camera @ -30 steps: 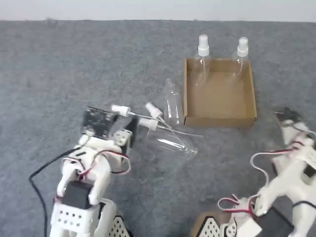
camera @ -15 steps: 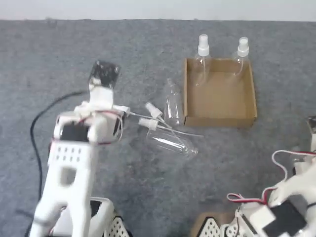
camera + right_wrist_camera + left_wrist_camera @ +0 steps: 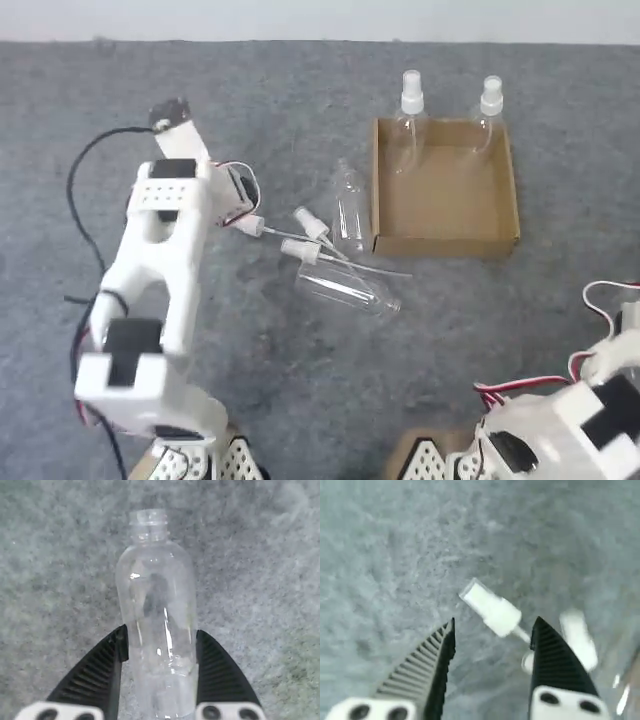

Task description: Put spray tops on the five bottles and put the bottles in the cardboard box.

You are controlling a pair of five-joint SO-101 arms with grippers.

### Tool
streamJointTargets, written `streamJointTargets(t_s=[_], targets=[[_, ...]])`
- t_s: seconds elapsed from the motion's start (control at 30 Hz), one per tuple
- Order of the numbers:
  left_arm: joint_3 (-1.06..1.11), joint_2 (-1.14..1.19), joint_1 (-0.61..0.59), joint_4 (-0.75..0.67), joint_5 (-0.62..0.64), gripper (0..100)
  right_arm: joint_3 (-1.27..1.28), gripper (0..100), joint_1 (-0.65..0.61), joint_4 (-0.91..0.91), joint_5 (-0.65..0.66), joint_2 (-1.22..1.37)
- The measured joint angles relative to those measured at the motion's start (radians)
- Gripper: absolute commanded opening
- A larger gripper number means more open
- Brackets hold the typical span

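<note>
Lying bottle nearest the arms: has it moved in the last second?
No. The bottle lies where it did, just off the near-left corner of the cardboard box, neck pointing the same way.

- The bench (image 3: 300, 100) is covered in a grey, fuzzy, carpet-like cloth with a mottled nap.
- Along its far edge runs a pale, plain strip (image 3: 320, 18); whether it is a wall or a backing board cannot be told.
- The light is soft and even, and shadows on the cloth are faint.
</note>
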Motion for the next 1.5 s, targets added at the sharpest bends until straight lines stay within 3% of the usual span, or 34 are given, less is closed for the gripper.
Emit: streamJointTargets(t_s=[0.23, 0.53, 0.77, 0.9, 1.0, 1.17, 1.27, 1.37, 1.5], targets=[[-0.118, 0.247, 0.008, 0.000, 0.157, 23, 0.000, 7.4, 0.000, 0.002, 0.000, 0.000], [-0.190, 0.334, 0.048, 0.000, 0.170, 5, 0.000, 7.5, 0.000, 0.002, 0.018, 0.000], [-0.215, 0.338, 0.041, 0.003, 0.150, 2, 0.000, 7.5, 0.000, 0.002, 0.023, 0.000], [-0.293, 0.338, 0.041, 0.074, 0.124, 1, 0.000, 7.5, 0.000, 0.002, 0.023, 0.000], [-0.384, 0.338, 0.041, 0.173, 0.020, 1, 0.000, 7.5, 0.000, 0.002, 0.023, 0.000], [-0.491, 0.338, 0.041, 0.344, -0.330, 1, 0.000, 7.5, 0.000, 0.002, 0.023, 0.000], [-0.477, 0.308, 0.041, 0.405, -0.463, 1, 0.000, 7.5, 0.000, 0.002, 0.023, 0.000], [-0.358, 0.178, 0.041, 0.411, -0.539, 1, 0.000, 7.5, -0.009, 0.002, 0.023, 0.000], [-0.020, -0.080, 0.041, 0.238, -0.628, 1, 0.000, 7.5, -0.032, 0.002, 0.023, 0.000]])
